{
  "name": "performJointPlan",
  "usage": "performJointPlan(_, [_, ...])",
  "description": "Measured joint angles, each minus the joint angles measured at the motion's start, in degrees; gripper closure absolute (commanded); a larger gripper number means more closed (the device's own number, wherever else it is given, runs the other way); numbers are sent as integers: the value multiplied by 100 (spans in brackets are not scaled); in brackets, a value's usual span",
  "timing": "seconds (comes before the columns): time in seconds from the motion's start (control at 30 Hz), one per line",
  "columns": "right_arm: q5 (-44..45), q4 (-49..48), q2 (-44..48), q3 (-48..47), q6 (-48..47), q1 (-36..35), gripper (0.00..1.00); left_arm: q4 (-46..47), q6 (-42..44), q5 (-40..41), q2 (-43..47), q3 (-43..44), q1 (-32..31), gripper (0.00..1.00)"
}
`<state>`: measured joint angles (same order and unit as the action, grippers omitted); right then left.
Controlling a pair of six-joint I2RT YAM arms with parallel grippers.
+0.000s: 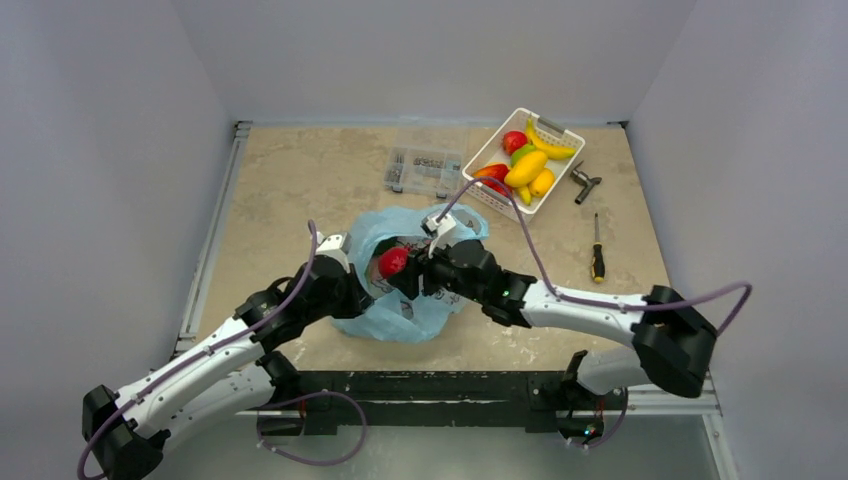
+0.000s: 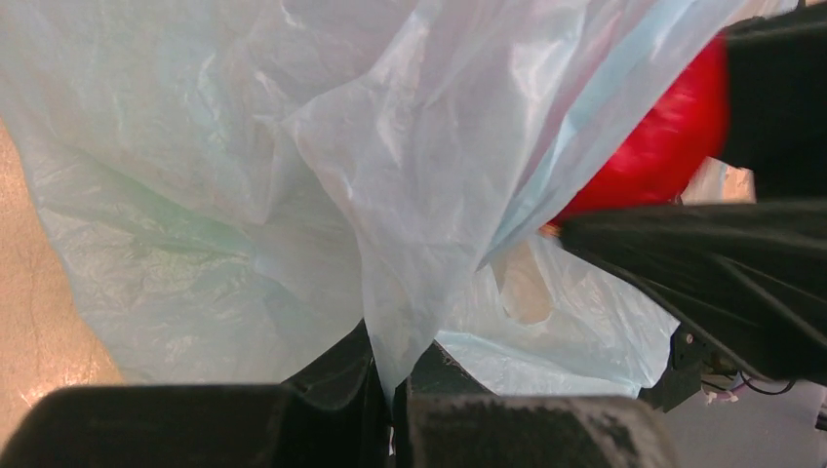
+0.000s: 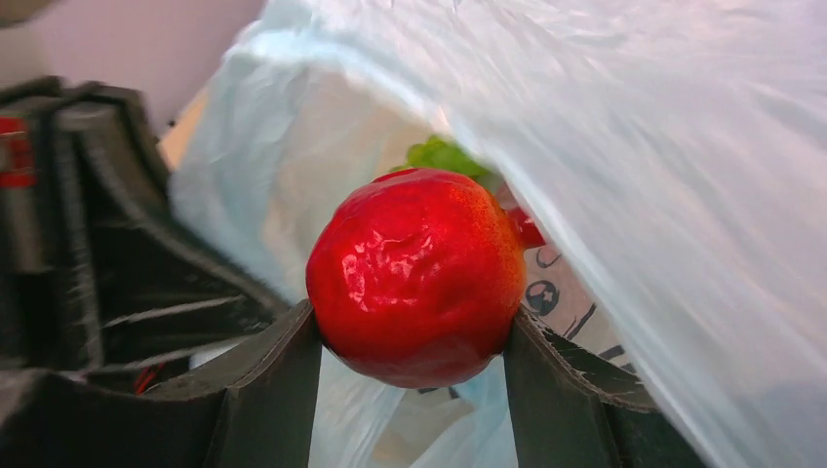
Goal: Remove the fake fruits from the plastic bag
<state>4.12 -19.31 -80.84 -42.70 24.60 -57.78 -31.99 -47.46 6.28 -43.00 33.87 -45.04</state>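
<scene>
One red fruit (image 3: 414, 273) is clenched between the fingers of my right claw (image 3: 413, 353). It is round and glossy, with a dimpled skin and an orange blush on one flank. I hold it at the mouth of the light blue bag (image 1: 400, 318), whose thin crinkled film arches over it on the right. My left claw (image 2: 393, 408) is pinched tight on a fold of that film, pulling it up into a peak. From above, the bag lies in the middle of the table (image 1: 285, 185), crowded by both arms on its near side. Bare tabletop shows to its left and beyond it. A clear parts box (image 1: 425, 170) sits near its far edge, and the white basket (image 1: 578, 140) of fruit is just off its far right corner. A screwdriver (image 1: 597, 262) lies just beyond my right forearm. Only my right wrist view looks inside the bag, showing a bit of the green grapes (image 3: 444, 154) behind the red fruit and a black-line cartoon print on the film. My left wrist view shows just a red sliver past the bag's fold.
</scene>
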Motion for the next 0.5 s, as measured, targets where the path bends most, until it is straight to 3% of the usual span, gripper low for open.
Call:
performJointPlan(0.23, [-356, 798, 1707, 627, 0, 0, 100, -22, 2, 20, 50, -42, 0, 100])
performJointPlan(0.5, [127, 2039, 3268, 437, -44, 0, 100, -24, 2, 15, 72, -232, 0, 100])
